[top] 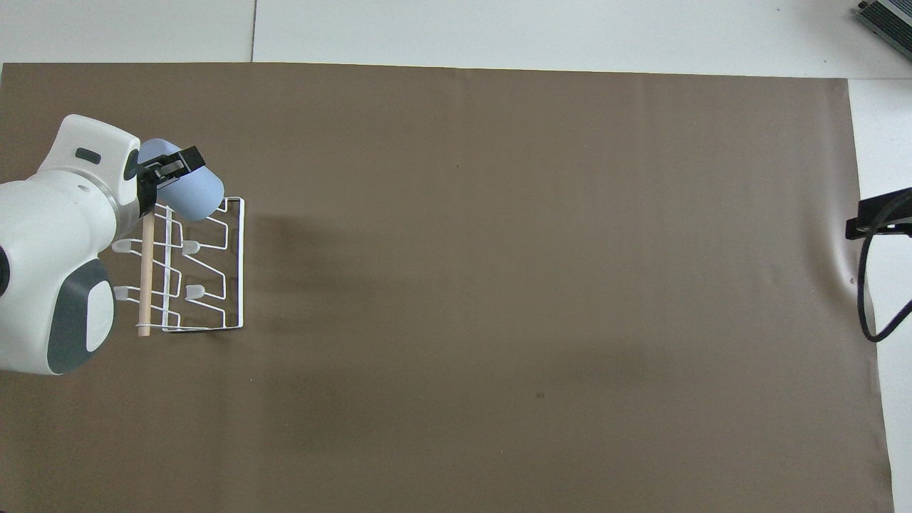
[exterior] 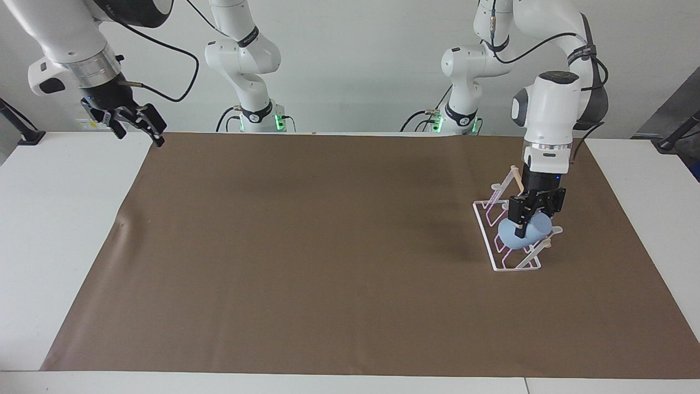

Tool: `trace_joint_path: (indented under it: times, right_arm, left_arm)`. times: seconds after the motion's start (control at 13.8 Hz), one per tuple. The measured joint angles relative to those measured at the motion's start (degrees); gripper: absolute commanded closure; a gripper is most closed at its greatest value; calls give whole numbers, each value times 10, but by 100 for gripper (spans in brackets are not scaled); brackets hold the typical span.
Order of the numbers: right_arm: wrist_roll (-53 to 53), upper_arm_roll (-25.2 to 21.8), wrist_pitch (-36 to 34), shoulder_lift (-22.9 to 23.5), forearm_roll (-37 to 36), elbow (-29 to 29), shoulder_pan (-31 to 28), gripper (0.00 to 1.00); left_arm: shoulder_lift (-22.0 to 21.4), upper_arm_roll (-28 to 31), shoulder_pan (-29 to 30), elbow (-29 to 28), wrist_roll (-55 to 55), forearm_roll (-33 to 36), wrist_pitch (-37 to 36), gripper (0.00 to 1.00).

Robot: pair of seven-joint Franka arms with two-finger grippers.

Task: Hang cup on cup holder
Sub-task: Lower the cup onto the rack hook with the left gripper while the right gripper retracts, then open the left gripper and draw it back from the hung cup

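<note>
The light blue cup (exterior: 524,234) (top: 191,194) lies tilted on its side over the end of the cup holder farthest from the robots. My left gripper (exterior: 524,221) (top: 165,168) is shut around the cup's body, pointing down over the rack. The cup holder (exterior: 508,265) (top: 231,267) is a white wire rack with looped prongs and a wooden dowel (top: 147,274), standing on the brown mat at the left arm's end of the table. Whether the cup rests on a prong I cannot tell. My right gripper (exterior: 134,125) hangs open by the middle of the mat's edge at the right arm's end.
A brown mat (exterior: 328,262) covers most of the white table (exterior: 60,219). A black cable loops from the right gripper (top: 866,285) at the edge of the overhead view. A dark object (top: 887,14) sits at the table corner farthest from the robots.
</note>
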Motion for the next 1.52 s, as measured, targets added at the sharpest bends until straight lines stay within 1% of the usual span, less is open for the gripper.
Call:
trace_joint_path:
  times: [0.22,0.29,0.36,0.43,0.51,0.58,1.01,1.23,1.37,1.52]
  right_arm:
    - [-4,-1,0,0,0,-3,1,0]
    - [-11,-1,0,0,0,-3,1,0]
    - [-21,-1,0,0,0,-3,1,0]
    - [-35,-1,0,0,0,-3,1,0]
    - [-48,-1,0,0,0,-3,1,0]
    - [-57,-1,0,0,0,-3,1,0]
    - [-66,4,0,0,0,-3,3,0]
    - [-66,4,0,-2,0,-3,4,0]
    - [-66,4,0,-6,0,-3,4,0]
    - [-66,4,0,-11,0,-3,5,0]
  left_arm:
    - [0,1,2,-3,0,4,2,100]
    - [0,1,3,-4,0,4,3,76]
    - [0,1,3,-5,0,4,4,43]
    - [0,1,3,-5,0,4,4,22]
    - [0,1,3,-5,0,5,4,9]
    - [0,1,3,-5,0,5,4,0]
    - [0,1,3,-5,1,6,7,0]
    - [-1,2,3,4,4,6,6,0]
    - [-4,2,3,17,15,6,-21,0]
    - [-10,0,3,42,28,6,-81,0]
